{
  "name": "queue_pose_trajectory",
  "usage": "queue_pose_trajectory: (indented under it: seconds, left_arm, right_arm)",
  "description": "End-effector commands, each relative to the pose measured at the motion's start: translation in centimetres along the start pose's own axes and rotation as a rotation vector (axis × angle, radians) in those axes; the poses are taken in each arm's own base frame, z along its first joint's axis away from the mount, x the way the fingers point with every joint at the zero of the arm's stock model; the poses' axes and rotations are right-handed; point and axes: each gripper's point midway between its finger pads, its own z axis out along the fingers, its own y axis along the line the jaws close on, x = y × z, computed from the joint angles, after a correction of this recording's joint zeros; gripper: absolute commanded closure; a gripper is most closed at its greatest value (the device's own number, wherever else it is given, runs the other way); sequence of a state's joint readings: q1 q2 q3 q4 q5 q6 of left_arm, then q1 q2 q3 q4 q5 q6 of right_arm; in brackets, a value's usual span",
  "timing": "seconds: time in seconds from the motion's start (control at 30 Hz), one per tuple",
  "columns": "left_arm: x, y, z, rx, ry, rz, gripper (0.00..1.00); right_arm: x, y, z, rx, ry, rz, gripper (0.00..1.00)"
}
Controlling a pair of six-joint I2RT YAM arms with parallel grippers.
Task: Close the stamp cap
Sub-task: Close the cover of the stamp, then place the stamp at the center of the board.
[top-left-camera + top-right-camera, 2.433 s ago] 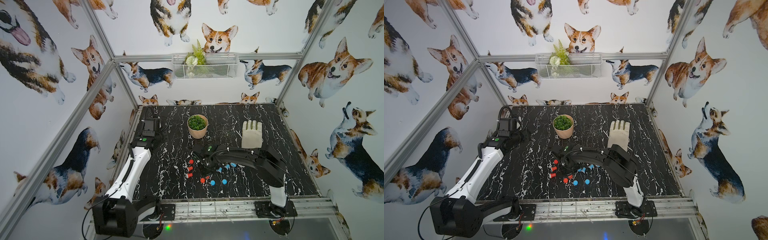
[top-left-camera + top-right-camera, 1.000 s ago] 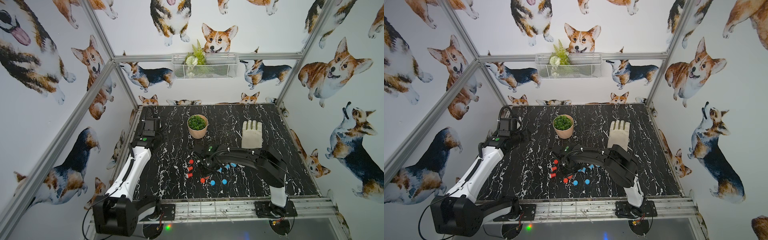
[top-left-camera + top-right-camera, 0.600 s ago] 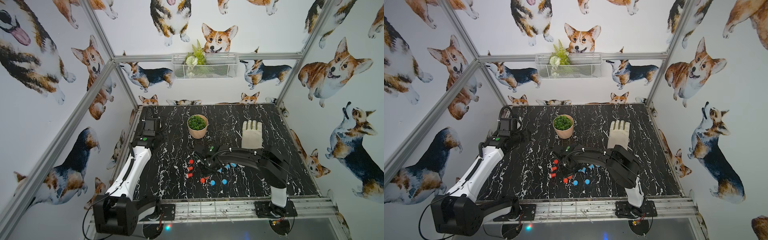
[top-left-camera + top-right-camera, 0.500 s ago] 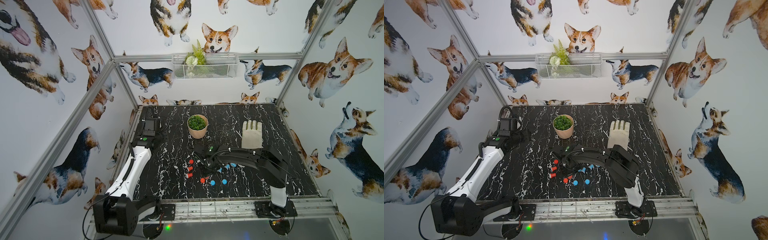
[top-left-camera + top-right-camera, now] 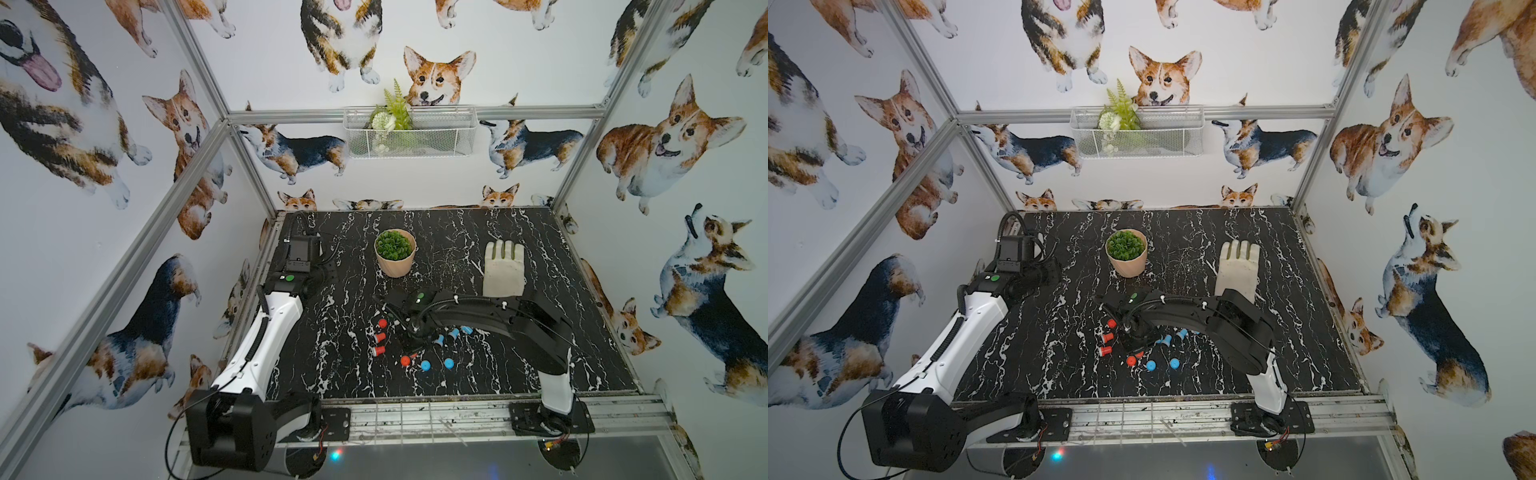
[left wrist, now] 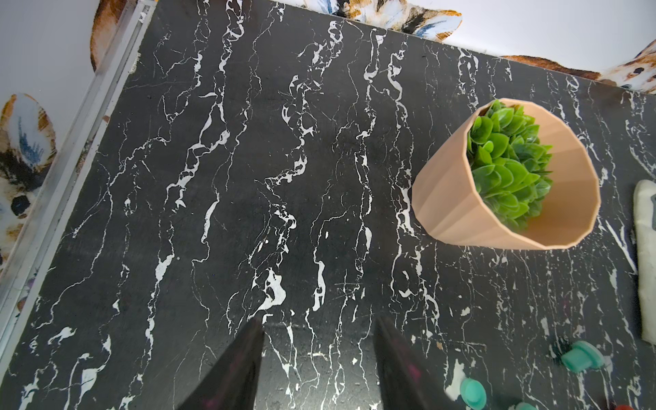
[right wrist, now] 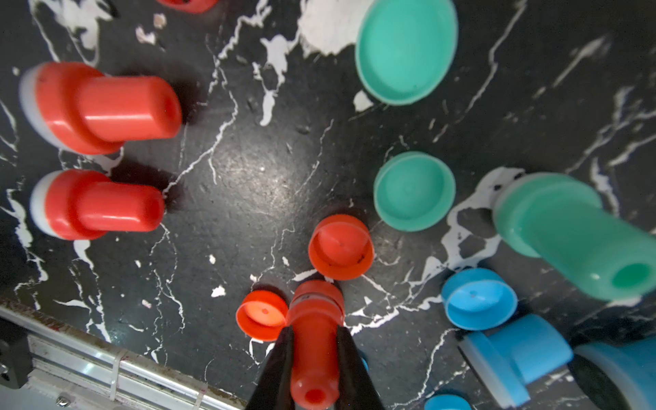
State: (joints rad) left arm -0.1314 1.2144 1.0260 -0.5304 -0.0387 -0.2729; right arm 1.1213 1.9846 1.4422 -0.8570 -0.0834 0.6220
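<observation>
In both top views the black, white-veined worktop is walled on the left, far and right sides, and an aluminium rail runs along its near edge. The small stamps cluster around the middle, toward the near edge, with bare slab open to their left and right. The right arm reaches in from the near right and hangs over the cluster, hiding its own tip. The left arm lies along the left edge. Farther back, well apart from the stamps, stand a faceted peach pot of green leaves and a pale hand-shaped block.

From the left wrist, the dark, tapered left fingers stand released, with nothing between them, over bare worktop.

From the right wrist, the right fingers are clenched on the stem of a glossy, mushroom-shaped red stamp. Its broad end points at the worktop between two loose round caps. The red cap lies just beside it. The second red cap is so close that contact cannot be told. Two uncapped red stamps lie on their sides well clear. Teal caps and blue stamps crowd the opposite side, and the rail runs close by.
</observation>
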Motion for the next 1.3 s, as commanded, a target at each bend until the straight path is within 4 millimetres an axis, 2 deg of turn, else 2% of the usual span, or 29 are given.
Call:
queue_pose_trajectory:
  seconds: [0.0, 0.33, 0.57, 0.77, 1.03, 1.27]
  left_arm:
    - [-0.8, -0.1, 0.0, 0.004, -0.027, -0.003, 0.46]
    - [-0.7, -0.1, 0.0, 0.002, -0.027, -0.002, 0.46]
    - [-0.8, -0.1, -0.1, 0.003, -0.029, -0.002, 0.46]
    - [-0.7, 0.0, -0.2, -0.001, -0.032, -0.002, 0.46]
    - [-0.8, 0.1, -0.2, -0.008, -0.032, 0.000, 0.46]
    - [-0.7, 0.2, -0.2, -0.012, -0.032, 0.001, 0.46]
  right_arm:
    - [0.1, 0.0, 0.3, 0.013, 0.016, -0.009, 1.00]
    - [0.2, -1.7, 0.6, 0.107, 0.020, -0.001, 1.00]
    - [1.6, -1.9, 1.5, 0.154, 0.055, -0.075, 1.00]
    - [3.1, -2.4, 3.1, 0.196, 0.117, -0.113, 1.00]
    - [4.6, -2.0, 5.9, 0.177, 0.218, -0.118, 1.00]
    - [5.3, -2.0, 7.0, 0.166, 0.263, -0.109, 1.00]
